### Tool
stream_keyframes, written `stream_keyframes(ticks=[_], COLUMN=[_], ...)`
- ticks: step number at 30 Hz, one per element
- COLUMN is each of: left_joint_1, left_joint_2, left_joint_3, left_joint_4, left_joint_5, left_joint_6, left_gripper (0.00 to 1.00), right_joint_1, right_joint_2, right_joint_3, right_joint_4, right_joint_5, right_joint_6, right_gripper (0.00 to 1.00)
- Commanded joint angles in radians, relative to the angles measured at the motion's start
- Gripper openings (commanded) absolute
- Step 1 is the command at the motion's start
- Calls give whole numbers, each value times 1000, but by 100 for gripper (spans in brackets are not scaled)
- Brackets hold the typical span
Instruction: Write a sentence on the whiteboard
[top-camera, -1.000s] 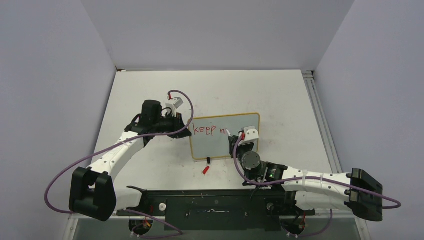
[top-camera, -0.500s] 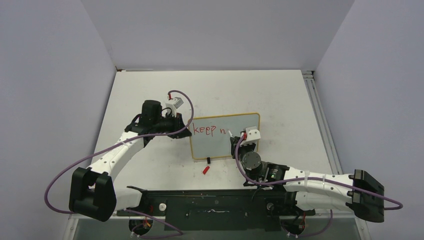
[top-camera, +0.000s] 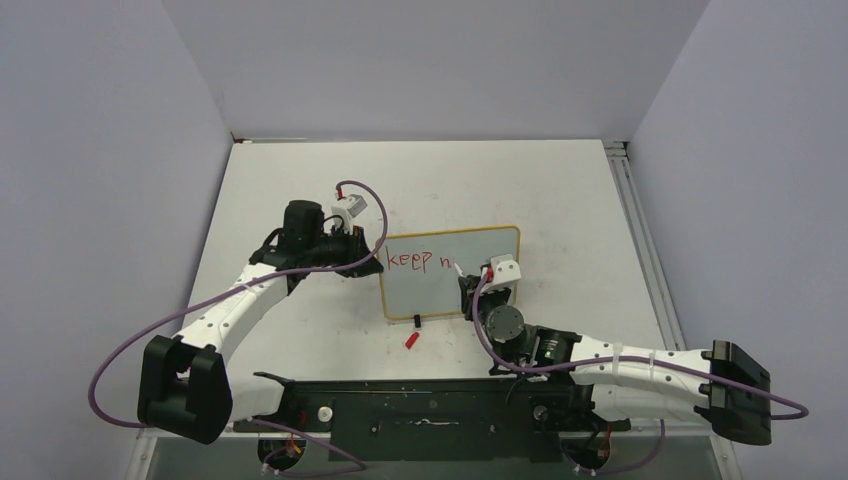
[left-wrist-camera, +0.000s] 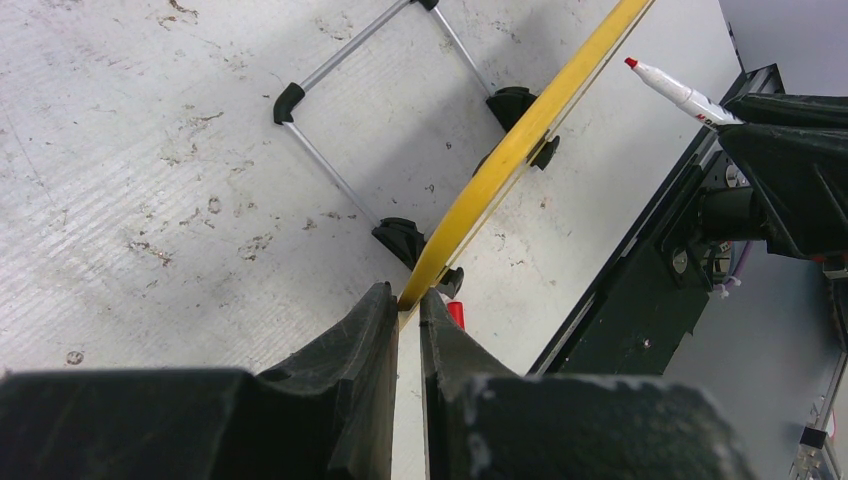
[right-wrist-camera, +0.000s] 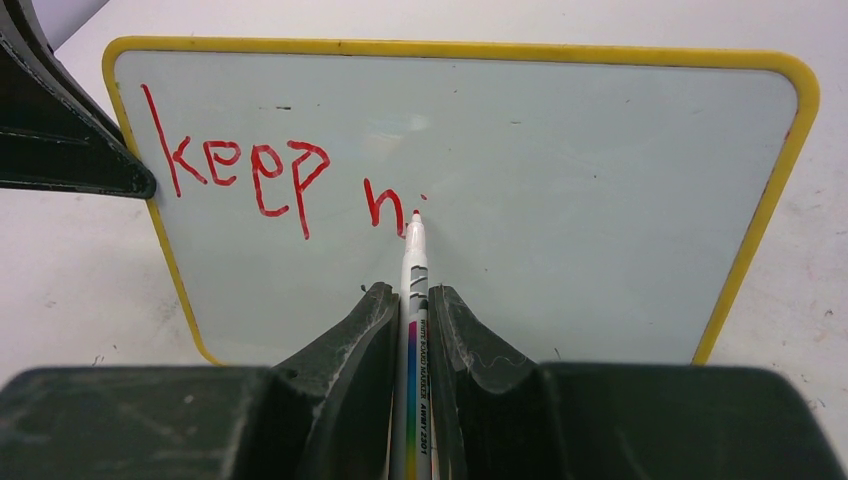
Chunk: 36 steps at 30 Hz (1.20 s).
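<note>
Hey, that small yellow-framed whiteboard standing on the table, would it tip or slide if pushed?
Probably tippy: the yellow-framed whiteboard is propped on a thin wire stand with small black feet. It looks stiff and light, so it would likely slide easily. The left gripper pinching its edge probably steadies it.

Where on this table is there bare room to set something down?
Bare table lies between the whiteboard and the back wall, and right of the board up to the side rail. Crowded at the board: left gripper on its left edge, right gripper with the marker in front, small red item nearby.
</note>
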Motion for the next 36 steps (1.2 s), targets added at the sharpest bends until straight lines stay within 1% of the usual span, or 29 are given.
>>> stream_keyframes(ticks=[1,15,29,36], left_joint_1=[-2,-2,-2,-2], left_joint_2=[-32,-33,-32,-32], left_joint_3=[36,35,33,33], left_joint_4=[7,8,9,9], left_joint_5=[4,5,7,7], left_joint_6=[-2,-3,-3,-3], left_gripper=[0,0,0,0], right_joint_1=[6,4,-12,-16], right_joint_2=[10,66,66,57], right_joint_3=[15,17,32,36], right_joint_4=[24,65,119,110], right_joint_5=[-6,-7,28,57], right_joint_6=[9,12,-35,-38], right_gripper=[5,5,5,5])
